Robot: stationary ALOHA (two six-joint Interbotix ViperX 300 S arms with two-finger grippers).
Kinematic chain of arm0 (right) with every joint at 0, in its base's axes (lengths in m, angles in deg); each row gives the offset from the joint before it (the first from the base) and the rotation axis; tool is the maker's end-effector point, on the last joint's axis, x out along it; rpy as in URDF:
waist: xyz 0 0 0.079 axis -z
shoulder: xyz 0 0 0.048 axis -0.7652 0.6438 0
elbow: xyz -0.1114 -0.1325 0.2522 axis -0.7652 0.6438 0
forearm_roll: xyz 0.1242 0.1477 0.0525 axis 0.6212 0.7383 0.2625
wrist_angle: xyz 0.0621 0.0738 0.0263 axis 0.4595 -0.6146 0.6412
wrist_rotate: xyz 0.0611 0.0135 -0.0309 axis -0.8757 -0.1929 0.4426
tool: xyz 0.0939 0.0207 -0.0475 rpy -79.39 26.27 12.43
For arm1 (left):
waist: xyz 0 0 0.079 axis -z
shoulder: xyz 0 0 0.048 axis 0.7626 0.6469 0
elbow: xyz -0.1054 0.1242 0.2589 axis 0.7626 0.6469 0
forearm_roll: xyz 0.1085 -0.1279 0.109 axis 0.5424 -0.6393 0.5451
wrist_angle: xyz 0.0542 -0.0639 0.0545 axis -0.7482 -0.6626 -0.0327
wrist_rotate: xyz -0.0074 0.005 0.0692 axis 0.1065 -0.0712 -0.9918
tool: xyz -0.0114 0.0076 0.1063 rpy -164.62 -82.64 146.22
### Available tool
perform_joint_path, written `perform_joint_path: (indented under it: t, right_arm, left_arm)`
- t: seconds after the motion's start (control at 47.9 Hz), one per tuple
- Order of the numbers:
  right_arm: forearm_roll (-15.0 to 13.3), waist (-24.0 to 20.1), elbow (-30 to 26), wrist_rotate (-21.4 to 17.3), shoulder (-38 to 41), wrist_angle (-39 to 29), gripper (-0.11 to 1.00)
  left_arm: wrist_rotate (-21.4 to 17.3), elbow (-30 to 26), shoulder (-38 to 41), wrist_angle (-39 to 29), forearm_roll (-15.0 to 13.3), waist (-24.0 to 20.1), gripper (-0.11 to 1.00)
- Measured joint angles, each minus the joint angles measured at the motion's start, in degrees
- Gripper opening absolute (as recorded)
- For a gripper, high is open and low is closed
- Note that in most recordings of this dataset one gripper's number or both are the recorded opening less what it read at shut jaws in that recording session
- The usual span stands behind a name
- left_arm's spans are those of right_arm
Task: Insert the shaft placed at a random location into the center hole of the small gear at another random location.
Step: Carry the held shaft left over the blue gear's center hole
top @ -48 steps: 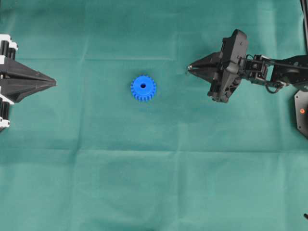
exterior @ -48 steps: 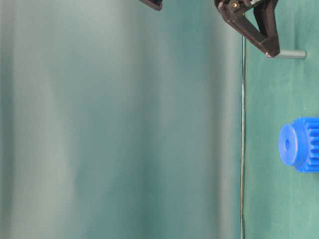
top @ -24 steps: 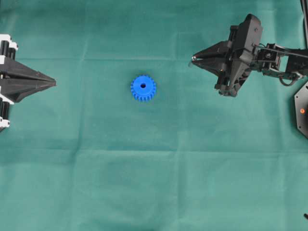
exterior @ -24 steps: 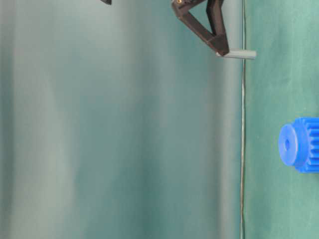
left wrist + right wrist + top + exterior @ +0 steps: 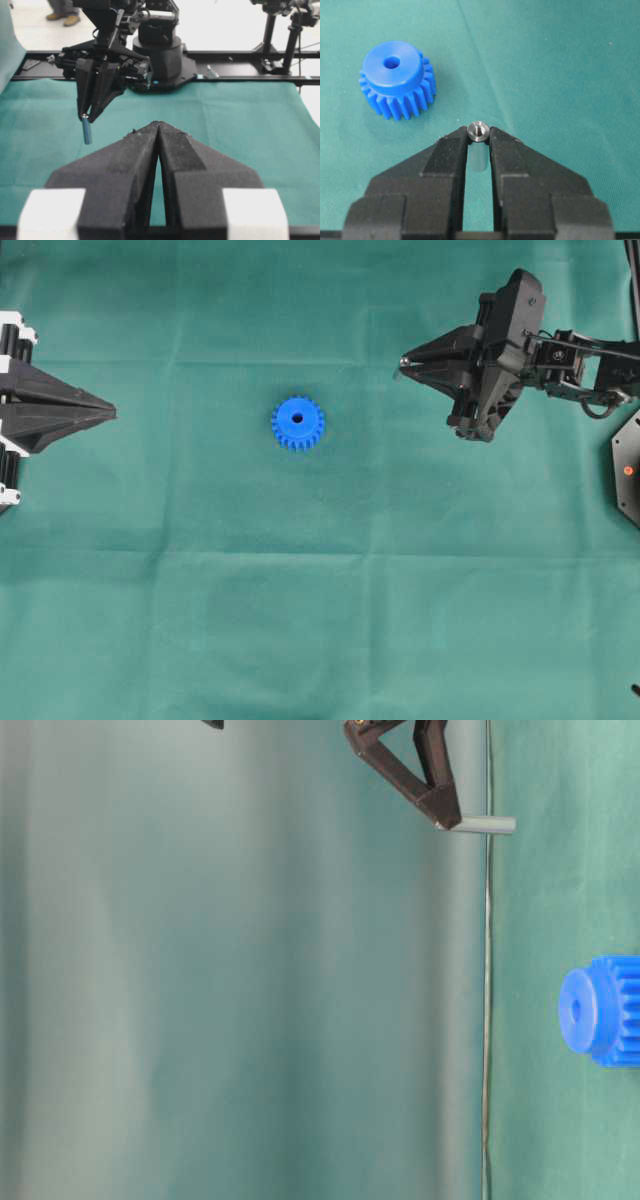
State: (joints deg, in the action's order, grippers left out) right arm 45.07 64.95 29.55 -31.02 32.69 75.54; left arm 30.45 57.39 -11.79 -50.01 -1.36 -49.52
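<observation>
With the shaft (image 5: 478, 132) pinched between the right gripper (image 5: 402, 364) fingertips, pick-up step looks done; transport to gear is the step in hand. Wrist view: pin held by its upper end, shiny top flush w/ the finger (image 5: 451, 150) tips, body hanging below. Left-wrist view shows the shaft (image 5: 87, 131) roughly vertical, clear of the green cloth (image 5: 330, 590). Table-level view agrees, pin off the surface.

Small gear (image 5: 297, 423) lies flat near cloth centre, hub up, center hole (image 5: 297, 419) open and unobstructed. Gripper well apart from it, off to the overhead view's right and slightly above.

Left gripper (image 5: 112, 413) sits at far left edge, fingers pressed together, holding nothing, uninvolved.

Next move (judgement): translate rt arm toward gear, bring pin tip directly over hole, keep pin vertical, then lower. Hole approx. pin-width, so lateral alignment is critical; gear is loose on the cloth, off-centre contact could shove it.
</observation>
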Motion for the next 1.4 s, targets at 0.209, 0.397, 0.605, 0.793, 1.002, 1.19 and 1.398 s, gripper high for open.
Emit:
perform_joint_path:
  t: [0.209, 0.397, 0.605, 0.793, 1.002, 1.19, 1.398]
  right_arm:
    - [0.0, -2.02, -2.29, 0.0, 2.2, 0.09, 0.13]
    - [0.0, -4.04, -6.68, 0.0, 6.33, 0.09, 0.13]
    - [0.0, -5.8, -12.66, 0.0, 11.25, 0.0, 0.13]
    - [0.0, -6.77, -16.79, 0.0, 14.33, -1.14, 0.13]
    - [0.0, -7.29, -19.86, 0.0, 16.61, -1.93, 0.13]
    - [0.0, -7.73, -21.36, 0.09, 17.75, -1.93, 0.13]
    - [0.0, -7.73, -21.8, 0.0, 18.37, -1.93, 0.13]
  left_arm:
    - [0.0, 0.0, 0.09, 0.09, 0.09, 0.0, 0.0]
    - [0.0, 0.0, 0.0, 0.0, 0.09, 0.0, 0.0]
    - [0.0, 0.0, 0.0, 0.0, 0.0, 0.0, 0.0]
    - [0.0, 0.0, 0.09, 0.0, 0.09, 0.0, 0.0]
    - [0.0, 0.0, 0.09, 0.0, 0.09, 0.0, 0.0]
    - [0.0, 0.0, 0.09, 0.0, 0.0, -0.09, 0.0]
    - [0.0, 0.0, 0.18, 0.09, 0.09, 0.0, 0.0]
